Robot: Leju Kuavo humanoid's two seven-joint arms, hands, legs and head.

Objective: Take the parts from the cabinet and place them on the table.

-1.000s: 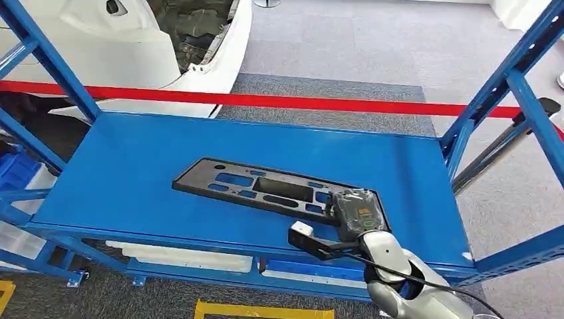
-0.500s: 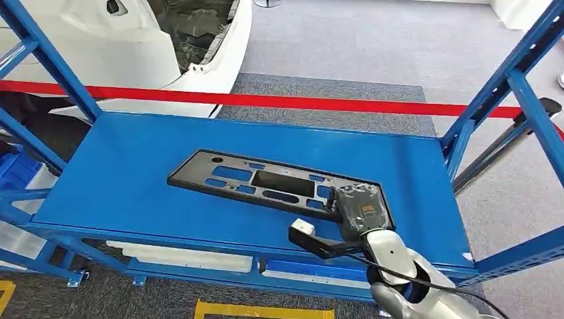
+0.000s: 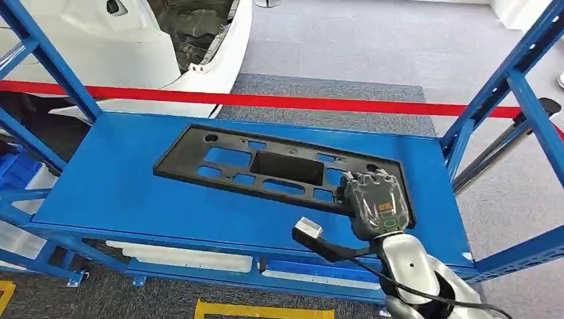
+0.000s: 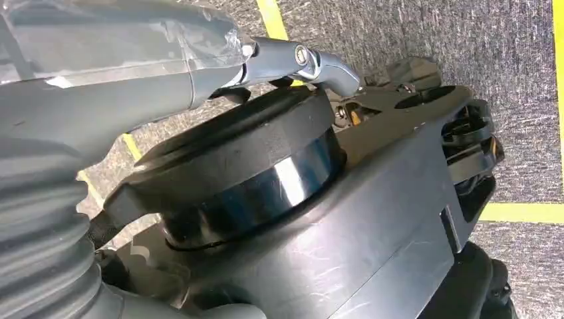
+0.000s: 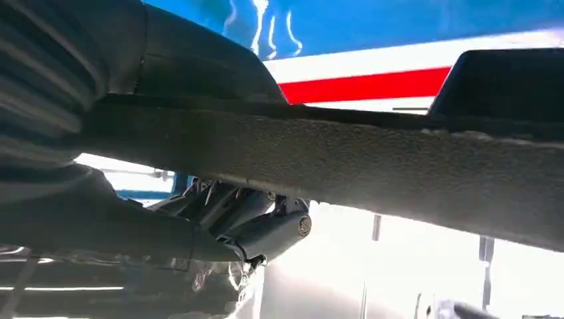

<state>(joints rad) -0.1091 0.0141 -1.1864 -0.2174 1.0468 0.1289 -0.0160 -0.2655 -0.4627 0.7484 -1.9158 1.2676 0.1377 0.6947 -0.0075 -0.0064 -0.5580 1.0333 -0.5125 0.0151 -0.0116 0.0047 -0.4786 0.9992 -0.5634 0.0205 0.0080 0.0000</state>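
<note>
A long black panel (image 3: 286,167) with several cut-outs lies across the blue cabinet shelf (image 3: 120,179) in the head view. My right hand (image 3: 374,203) grips its right end, wrapped over the near edge. In the right wrist view the panel's rough edge (image 5: 372,159) runs across the picture, with my thumb above it and my fingers (image 5: 266,234) below it. My left hand (image 4: 100,66) hangs by my body with a finger stretched out and nothing in it.
Blue uprights (image 3: 505,86) frame the shelf on both sides. A red barrier tape (image 3: 299,102) and a white car body (image 3: 133,40) lie behind it. White parts (image 3: 193,256) sit on the lower shelf. Yellow floor marking (image 3: 266,311) runs below.
The panel has tilted up to face me more fully. My right hand has moved up while gripping it.
</note>
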